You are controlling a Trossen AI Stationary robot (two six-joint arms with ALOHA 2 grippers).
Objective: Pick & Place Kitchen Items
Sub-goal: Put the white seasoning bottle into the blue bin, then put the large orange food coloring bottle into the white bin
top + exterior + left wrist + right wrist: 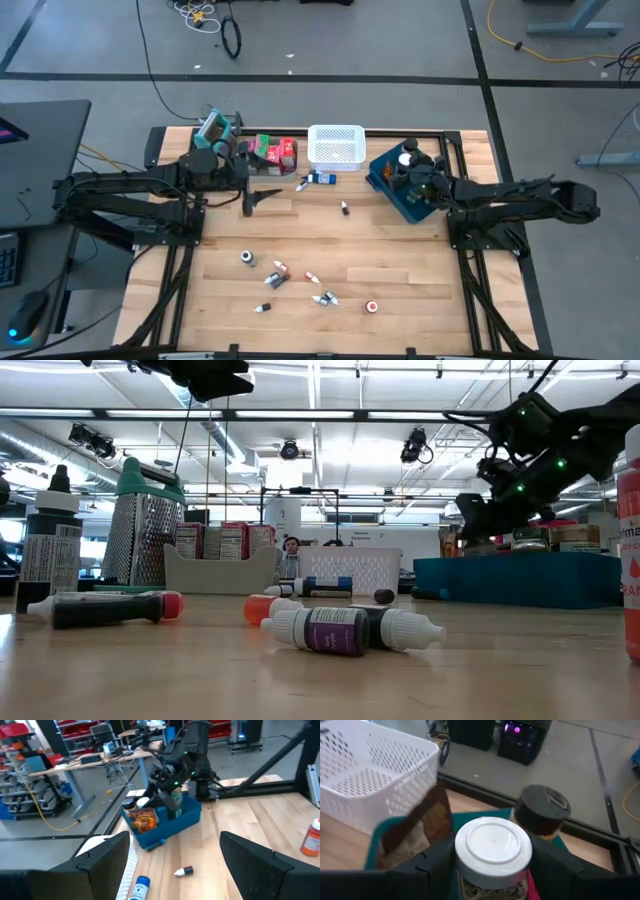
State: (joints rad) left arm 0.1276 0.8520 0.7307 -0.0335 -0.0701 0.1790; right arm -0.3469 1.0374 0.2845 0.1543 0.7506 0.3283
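progress: early, by my read. Blue plastic tray at 2 o'clock of the table holds a few jars; most small goods are loose on the wood.
right gripper: over the blue tray, fingers clamped either side of a white-lidded round glass jar. Jar is inside the tray, next to a black-lidded jar and a brown pouch. Can't tell if it's being set down or lifted.
left gripper: released, fingers spread wide, grasping nothing; hovers near table centre, toward 10 o'clock.
sorted already: red and green cartons sit in a grey bin at 11 o'clock, beside a steel box grater.
left to do: scatter of tiny dropper bottles and a small white-capped orange-red bottle at 6 o'clock; blue-capped tube and a dark mini bottle just below the white mesh basket at 12 o'clock, which looks empty.
surface: pale wood plank tabletop, black frame rails around it.
room: grey concrete floor, loose cables, workbenches and shelving; a person visible far behind the table in the low view.
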